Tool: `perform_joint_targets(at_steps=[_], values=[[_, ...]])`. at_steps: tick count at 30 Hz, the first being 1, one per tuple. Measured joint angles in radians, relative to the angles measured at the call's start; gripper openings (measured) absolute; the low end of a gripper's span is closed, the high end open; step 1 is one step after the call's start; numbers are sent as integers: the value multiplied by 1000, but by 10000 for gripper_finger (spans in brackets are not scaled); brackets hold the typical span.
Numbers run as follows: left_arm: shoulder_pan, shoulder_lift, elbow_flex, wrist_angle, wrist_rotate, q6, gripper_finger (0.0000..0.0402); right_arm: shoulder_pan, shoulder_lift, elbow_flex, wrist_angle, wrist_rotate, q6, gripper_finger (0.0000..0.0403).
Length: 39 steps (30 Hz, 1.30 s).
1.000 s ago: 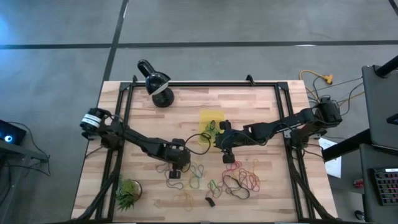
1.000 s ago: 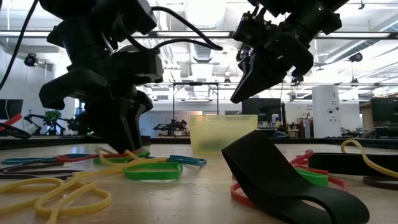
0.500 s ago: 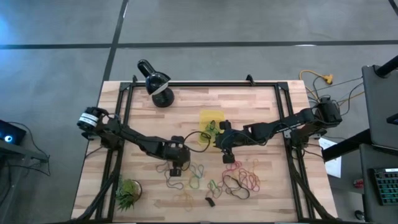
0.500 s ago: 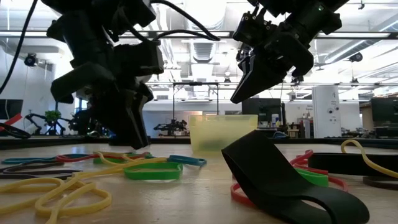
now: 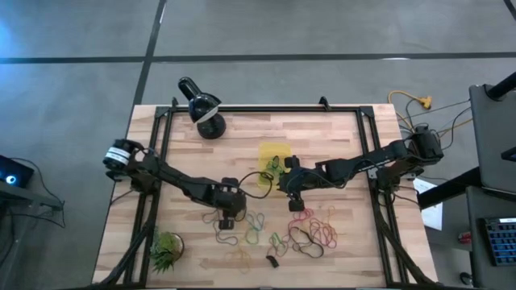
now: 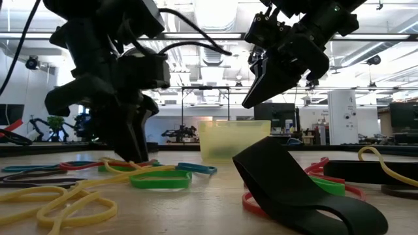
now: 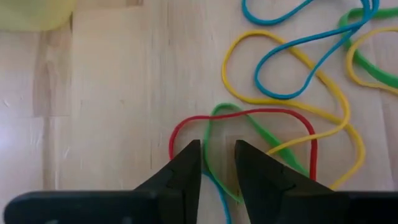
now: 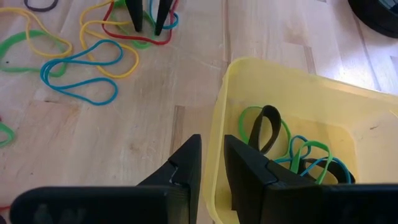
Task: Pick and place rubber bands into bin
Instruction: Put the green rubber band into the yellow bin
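**End effectors working among rubber bands beside the bin**

High view: the left end effector (image 5: 226, 216) is hovering over the rubber bands (image 5: 278, 234) near the table's (image 5: 339, 137) middle; the right end effector (image 5: 289, 190) is hanging at the bin (image 5: 271, 160).

Left wrist view: narrowly parted fingers (image 7: 183, 174) are straddling a green band (image 7: 214, 149) and a red band (image 7: 249, 115), gripping nothing.

Right wrist view: slightly parted, empty fingers (image 8: 186, 163) are straddling the bin's rim.

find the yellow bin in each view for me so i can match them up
High view: the yellow bin sits mid-table, just left of the right gripper.
Low view: it stands centre, around the table's middle.
Left wrist view: only a corner shows, at the picture's top left.
Right wrist view: it fills the right half, with rubber bands inside.
Shared landmark: the blue rubber band, also in the left wrist view.
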Motion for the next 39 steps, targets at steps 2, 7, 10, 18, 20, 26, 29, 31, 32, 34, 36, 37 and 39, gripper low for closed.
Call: perform_joint_targets(at_steps=[2,7,10,18,20,26,29,31,32,34,36,37,39], values=[[0,10,1,4,3,-1,84,0,0,0,0,0,0,63],[1,18,2,13,4,-1,75,0,0,0,1,0,0,63],[1,18,2,15,6,3,42,0,0,0,0,0,0,63],[0,15,1,14,-11,11,1,0,0,0,0,0,0,63],[0,11,1,12,-16,10,1,0,0,0,0,0,-1,63],[2,-19,25,-21,-68,13,0,0,0,0,-1,0,-4,63],[1,-45,43,-60,-92,13,0,0,0,0,-2,0,-6,63],[0,-59,46,-79,-103,13,0,0,0,-1,-2,0,-9,63],[0,-69,48,-84,-103,13,0,0,0,-2,-3,0,-9,63],[-2,-92,56,-73,-103,29,0,0,0,-5,-3,0,-10,63],[-10,-119,58,-61,-105,56,0,0,0,-7,-3,1,-13,63],[-15,-128,58,-40,-104,80,0,0,0,-8,-2,0,-18,63],[-24,-151,58,-10,-105,127,0,0,0,-10,-3,0,-24,63]])
